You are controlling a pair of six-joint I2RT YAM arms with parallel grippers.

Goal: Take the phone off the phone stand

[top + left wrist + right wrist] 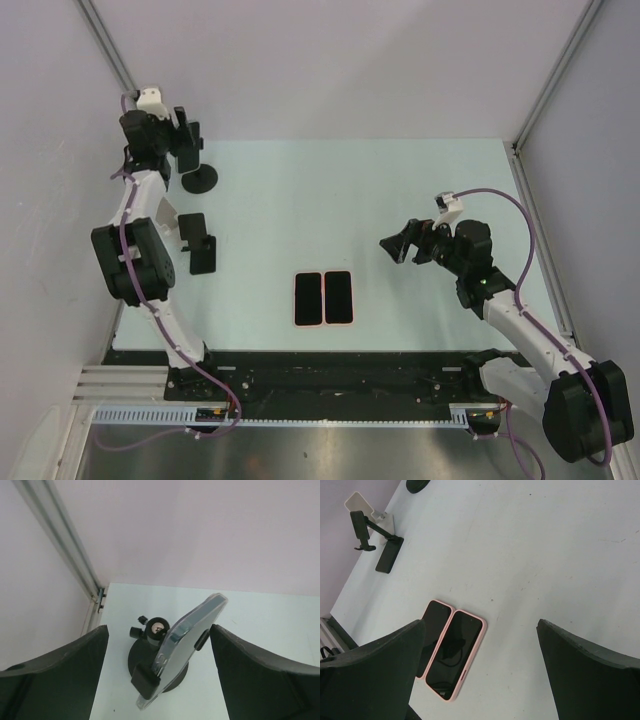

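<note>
A phone in a clear case point(192, 637) stands tilted in a black phone stand point(145, 677) with a round base, at the table's far left corner. The stand's base also shows in the top view point(200, 181). My left gripper point(159, 628) is open, hovering over the stand with one finger on each side of the phone and touching neither; it also shows in the top view point(187, 150). My right gripper point(408, 245) is open and empty above the table's right middle.
Two phones in pink cases point(323, 297) lie side by side, screens up, near the table's front middle, to the front left of my right gripper point(452, 652). A second black stand point(197, 243) holding no phone sits at the left. Walls and a metal post point(65, 545) close the corner.
</note>
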